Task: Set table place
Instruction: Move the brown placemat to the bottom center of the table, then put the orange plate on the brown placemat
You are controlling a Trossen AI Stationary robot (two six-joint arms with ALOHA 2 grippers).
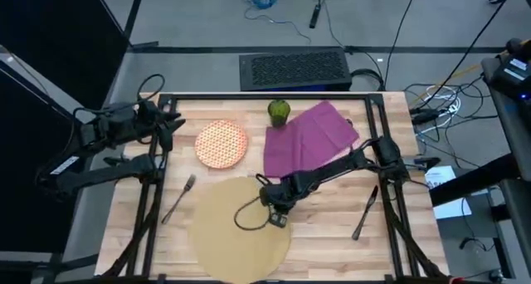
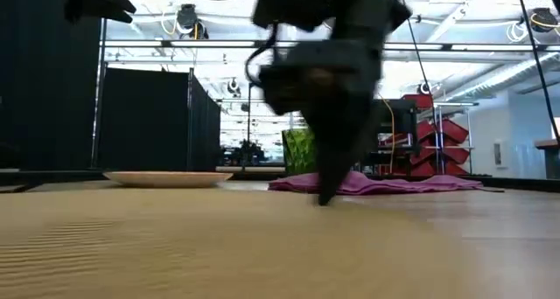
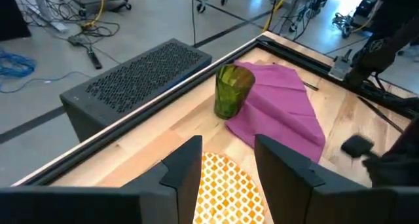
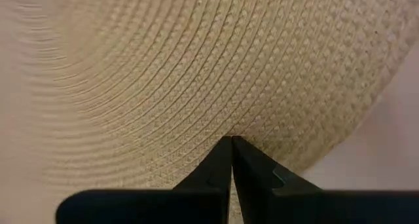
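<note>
Your right gripper [image 1: 277, 211] is down on the round woven mat [image 1: 241, 234], close to the mat's far right rim, and the right wrist view shows its fingers pressed together with no gap, tips on the weave. Whether they pinch the mat's edge or only press on it, you cannot tell from here. The mat lies at the near edge of the table [image 1: 332, 226], around the middle, and overhangs that edge slightly.

If you are sliding the mat, keep the tips low and the pull flat along the tabletop; lifting would likely let the weave slip out. Drag slowly and stop while the fork [image 1: 178, 198] to the mat's left is still clear of it.

Your left gripper [image 3: 226, 160] waits over the far left part of the table, fingers spread wide and holding nothing, to the left of the orange-and-white plate [image 1: 221, 143].

The high view alone gives you the layout: plate, green cup [image 1: 279, 111] and purple napkin [image 1: 309, 136] in a row toward the far edge, and a knife [image 1: 365, 212] near the right edge. The low view adds that the plate [image 2: 166, 178] sits flat and the napkin [image 2: 385, 184] is bunched. The left wrist view shows the cup [image 3: 233, 91] upright, touching the napkin's edge.
</note>
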